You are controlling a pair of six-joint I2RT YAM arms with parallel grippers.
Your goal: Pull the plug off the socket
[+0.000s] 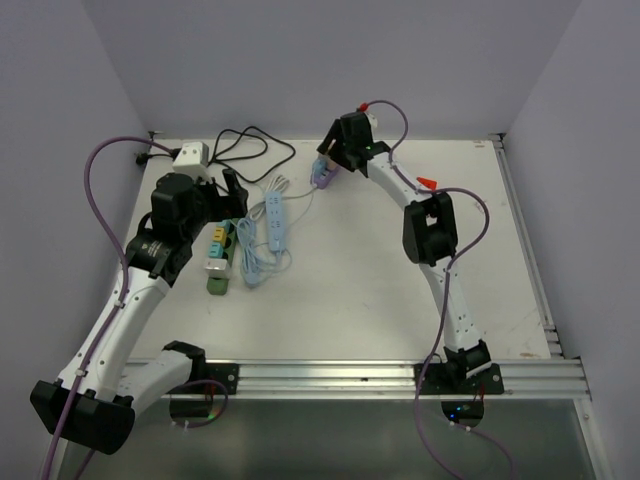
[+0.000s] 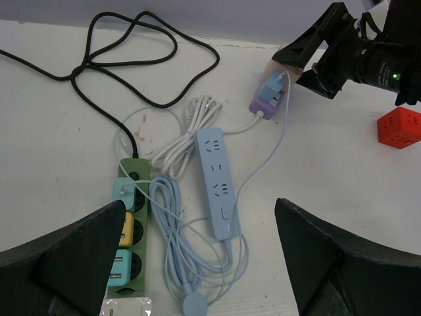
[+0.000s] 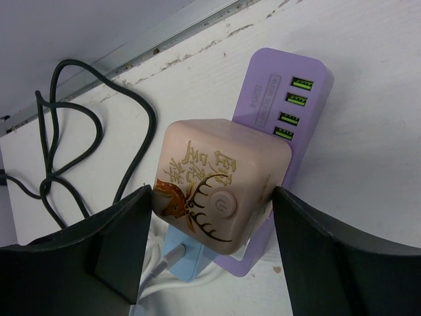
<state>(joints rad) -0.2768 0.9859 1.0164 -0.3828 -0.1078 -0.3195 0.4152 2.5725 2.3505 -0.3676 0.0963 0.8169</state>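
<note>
A pink cube plug (image 3: 220, 191) with a gold deer print sits plugged into a purple socket block (image 3: 289, 112) that has green USB ports. My right gripper (image 3: 212, 197) has a finger pressed against each side of the pink plug. A light blue plug (image 3: 187, 260) with a white cable sits in the same socket just below it. In the top view the right gripper (image 1: 325, 165) is at the back middle, over the purple socket (image 1: 320, 178). My left gripper (image 2: 199, 204) hangs wide open above a blue power strip (image 2: 217, 181), holding nothing.
A green power strip (image 2: 128, 230) with teal and yellow plugs lies left of the blue one, among coiled light blue cable. A black cable (image 2: 131, 59) loops at the back left. A red cube (image 2: 398, 127) sits to the right. The white box at the back left is part of my left arm.
</note>
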